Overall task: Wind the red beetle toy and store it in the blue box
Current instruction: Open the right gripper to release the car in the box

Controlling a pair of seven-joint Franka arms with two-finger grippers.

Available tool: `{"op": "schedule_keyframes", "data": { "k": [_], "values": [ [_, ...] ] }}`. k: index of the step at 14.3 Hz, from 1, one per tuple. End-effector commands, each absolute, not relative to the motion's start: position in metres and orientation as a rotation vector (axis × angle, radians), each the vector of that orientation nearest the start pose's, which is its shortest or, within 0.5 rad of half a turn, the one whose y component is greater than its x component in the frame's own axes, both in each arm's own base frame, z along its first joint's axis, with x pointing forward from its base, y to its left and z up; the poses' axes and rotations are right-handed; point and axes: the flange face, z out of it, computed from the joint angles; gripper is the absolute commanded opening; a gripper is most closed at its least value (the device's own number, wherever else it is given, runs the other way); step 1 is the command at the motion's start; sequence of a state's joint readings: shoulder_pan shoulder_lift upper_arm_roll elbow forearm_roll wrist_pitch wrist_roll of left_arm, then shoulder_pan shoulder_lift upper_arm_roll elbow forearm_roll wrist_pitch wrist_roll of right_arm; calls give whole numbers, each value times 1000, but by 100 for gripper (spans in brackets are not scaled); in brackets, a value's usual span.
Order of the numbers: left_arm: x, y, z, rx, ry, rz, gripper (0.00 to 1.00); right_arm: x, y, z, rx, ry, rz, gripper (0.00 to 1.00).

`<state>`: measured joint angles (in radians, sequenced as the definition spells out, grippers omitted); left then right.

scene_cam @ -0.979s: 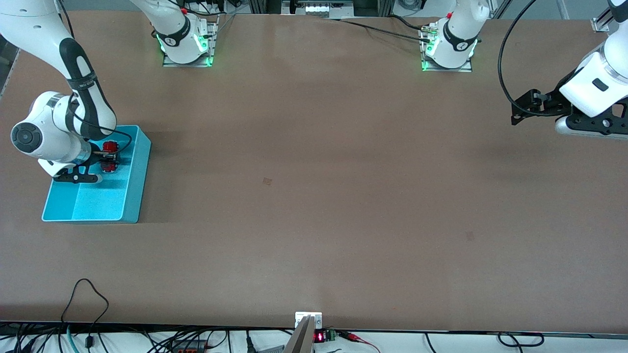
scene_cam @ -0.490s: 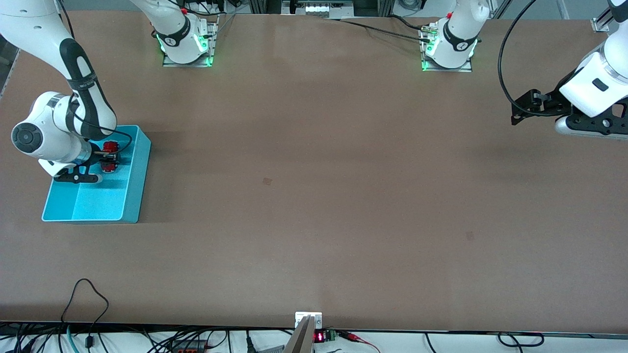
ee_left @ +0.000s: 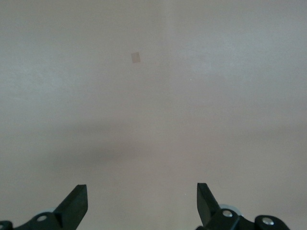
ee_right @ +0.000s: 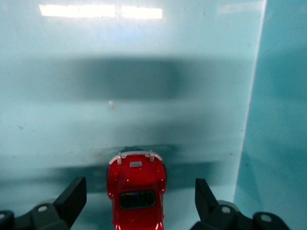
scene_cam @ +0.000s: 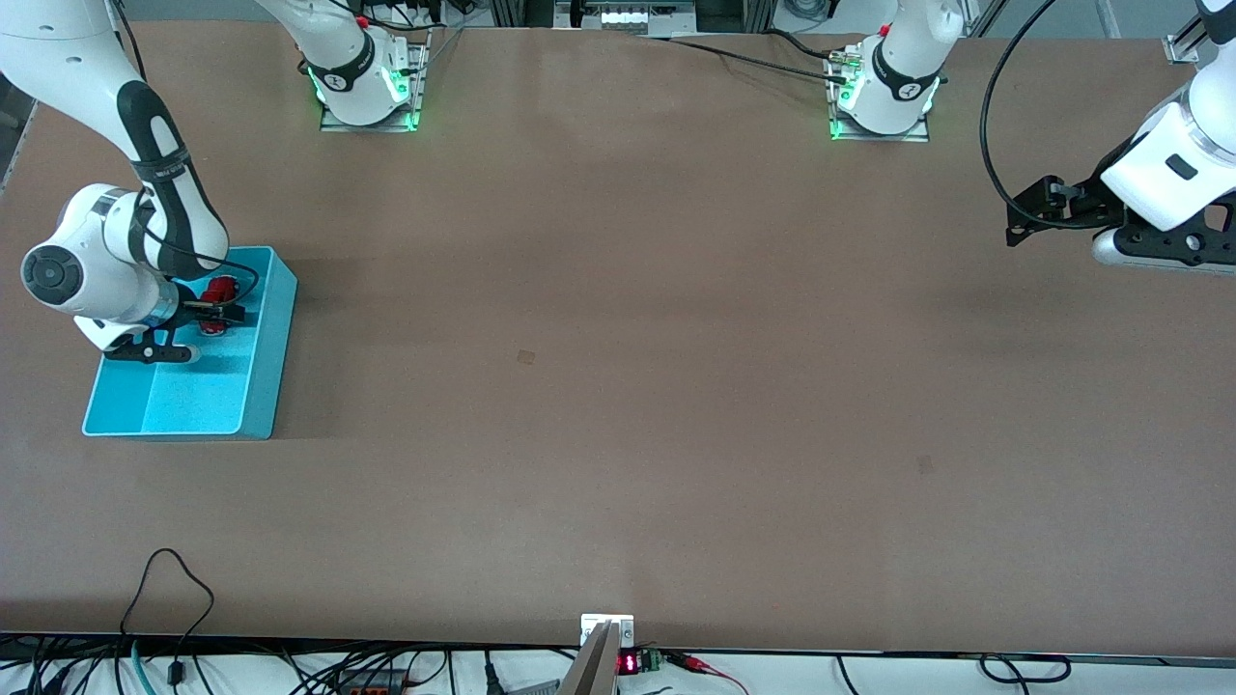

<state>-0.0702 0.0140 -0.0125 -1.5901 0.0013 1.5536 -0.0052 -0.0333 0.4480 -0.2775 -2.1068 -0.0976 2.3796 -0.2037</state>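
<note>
At the middle left of the front view, the right gripper (scene_cam: 208, 311) hangs low inside the light blue rectangular plastic box (scene_cam: 261, 386), its 2 fingers spread wide and clear of the small glossy red beetle toy car (ee_right: 136, 191). The car rests on the box floor between those fingers, in the half of the box farther from the front camera. At the upper right edge, the left gripper (ee_left: 141, 206) waits over bare brown tabletop (scene_cam: 618, 386), fingers spread, holding nothing.
</note>
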Motion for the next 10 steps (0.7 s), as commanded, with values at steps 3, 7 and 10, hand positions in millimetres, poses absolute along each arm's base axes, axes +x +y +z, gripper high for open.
{"op": "schedule_keyframes", "data": {
  "k": [3,7,10],
  "values": [
    [551,-44,612,-3150,150,66,100,585,-156,320,-3247,15,328,100],
    [551,-44,612,-3150,150,66,100,610,-114,405,-3262,-90,235,100],
    [551,-44,612,-3150,150,66,100,620,-81,462,-3260,-155,224,100]
  ]
}}
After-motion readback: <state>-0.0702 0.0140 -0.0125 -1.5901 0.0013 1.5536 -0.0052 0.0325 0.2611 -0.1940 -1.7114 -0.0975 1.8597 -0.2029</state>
